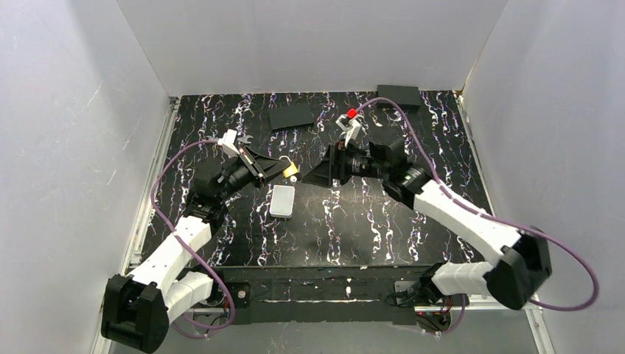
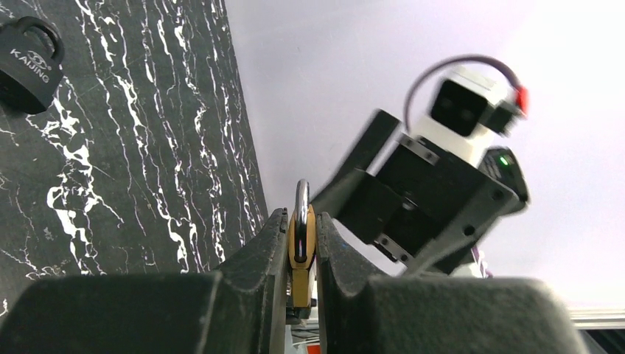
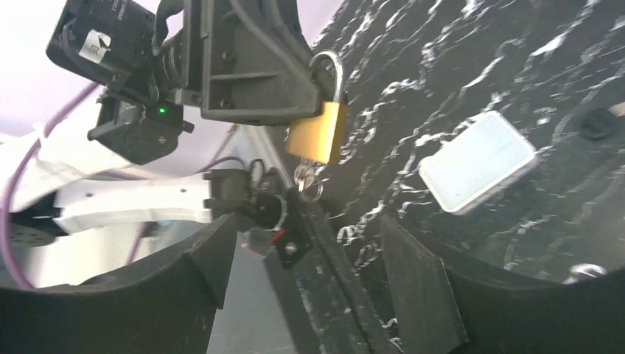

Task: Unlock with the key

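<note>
so rn the left tool is pinching a brass padlock by its flat sides, held up off the surface w/ the shackle on top. The key looks like it's sitting in the bottom of that lock, w/ a little ring and some silver bits dangling under it. Too small to make out the head tbh

right tool is spread wide, nothing between the fingers

the bit that matters imo: in the right wrist cam the key hangs pretty much dead centre over the gap between the right fingers, ahead of them and a bit higher, not touching. Its long axis runs down out of the lock body, same line as body + shackle, tipped slightly. From the top cam the two tools face each other, lock on the left one, right one just across from it. Right arm is the free one and it's close, so I'd guess it goes straight in, closes on the key head and twists. Prob the fiddly part is the key being tiny and the ring swinging in the way

writing: there's a 2nd lock, a black padlock, lying flat on the surface and it reads KAIJING. Sticker on the left wrist cam is unreadable. No brand visible on the brass one. Also a pale flat box lying below, no text on it afaict
</note>
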Controlling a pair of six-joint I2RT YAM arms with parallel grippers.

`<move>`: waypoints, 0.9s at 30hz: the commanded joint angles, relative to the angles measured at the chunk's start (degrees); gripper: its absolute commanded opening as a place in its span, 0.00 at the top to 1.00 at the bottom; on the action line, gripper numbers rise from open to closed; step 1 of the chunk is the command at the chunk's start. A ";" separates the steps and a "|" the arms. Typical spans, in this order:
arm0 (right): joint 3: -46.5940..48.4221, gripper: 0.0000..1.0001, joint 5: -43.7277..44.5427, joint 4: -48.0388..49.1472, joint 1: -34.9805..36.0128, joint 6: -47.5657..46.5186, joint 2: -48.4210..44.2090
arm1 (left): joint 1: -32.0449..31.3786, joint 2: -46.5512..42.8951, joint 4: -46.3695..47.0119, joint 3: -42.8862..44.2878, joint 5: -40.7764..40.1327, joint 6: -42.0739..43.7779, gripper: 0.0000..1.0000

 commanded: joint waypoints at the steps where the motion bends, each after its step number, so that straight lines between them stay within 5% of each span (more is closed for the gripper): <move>1: 2.36 0.21 20.20 -12.66 5.77 -16.03 -7.57 | -0.21 -1.12 1.09 -0.82 -2.30 -0.47 1.00; 5: 5.11 0.22 41.75 -18.41 16.28 -23.99 -7.66 | -0.20 -0.41 0.40 -1.57 -3.78 -1.99 1.00; 10: 16.75 0.26 50.20 -29.49 22.04 -23.71 2.32 | -0.21 0.37 -0.92 -1.66 -4.13 -3.68 1.00; 27: 26.72 0.36 56.93 -33.67 26.13 -21.40 12.49 | -0.21 -0.56 -5.77 -0.27 -2.78 -3.41 1.00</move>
